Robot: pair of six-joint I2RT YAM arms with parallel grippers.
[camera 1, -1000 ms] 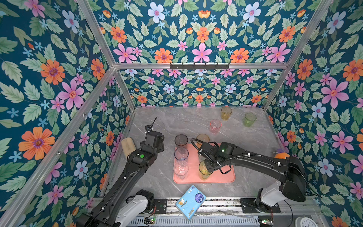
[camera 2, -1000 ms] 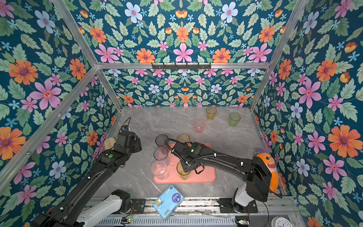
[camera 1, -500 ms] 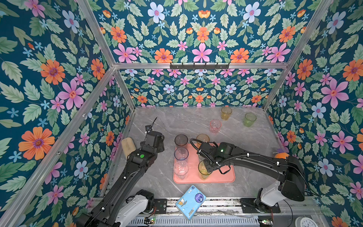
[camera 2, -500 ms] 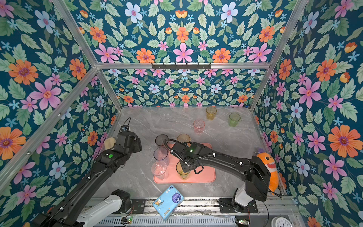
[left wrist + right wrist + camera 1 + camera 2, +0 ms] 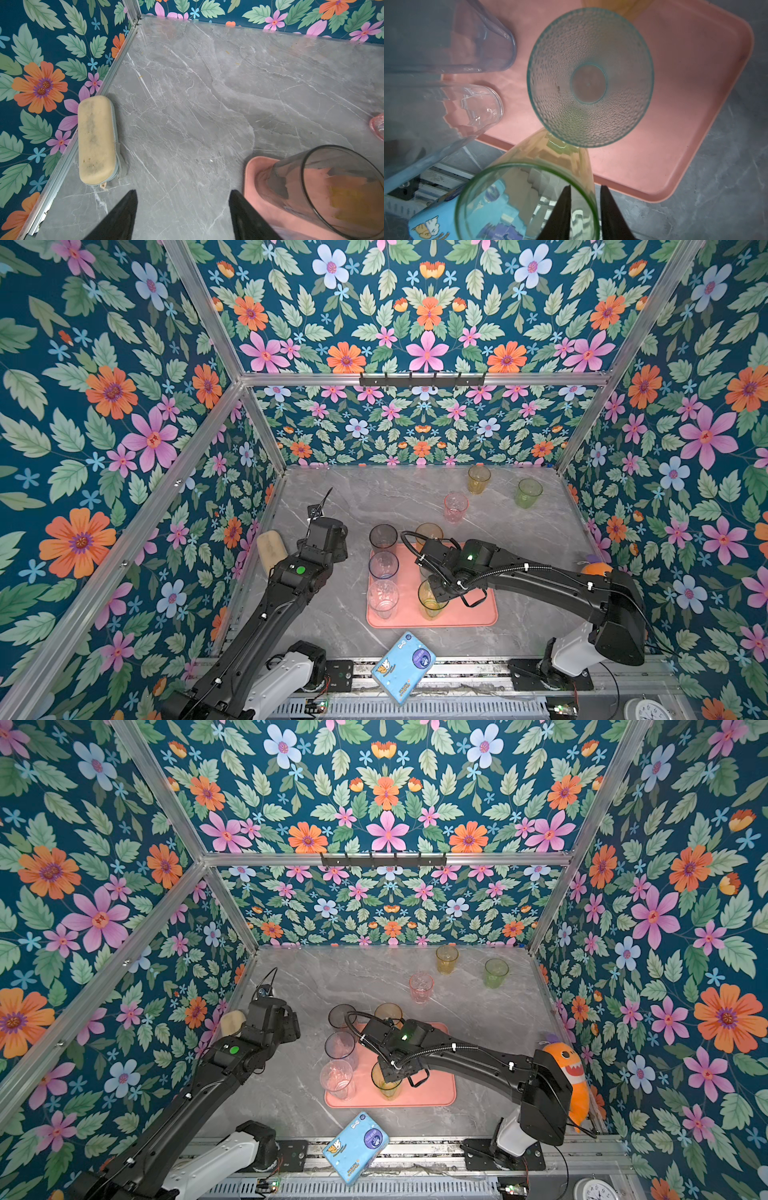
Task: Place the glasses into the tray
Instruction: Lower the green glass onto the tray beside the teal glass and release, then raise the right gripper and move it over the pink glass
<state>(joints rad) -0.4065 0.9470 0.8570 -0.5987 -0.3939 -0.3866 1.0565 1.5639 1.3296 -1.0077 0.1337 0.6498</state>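
The salmon-pink tray lies at the front middle of the table. Several glasses stand on it: smoky grey, pale blue, clear, orange, teal and yellow-green. My right gripper straddles the yellow-green glass's rim, one finger inside and one outside, jaws parted and not pinching it. Pink, amber and green glasses stand on the table behind. My left gripper hangs open over bare table left of the tray.
A beige oblong case lies against the left wall. A blue cartoon packet rests on the front rail. An orange plush toy leans in the right front corner behind my right arm.
The right gripper's jaws have parted, letting go of the yellow-green glass's rim. Both arms have stayed almost where they were.
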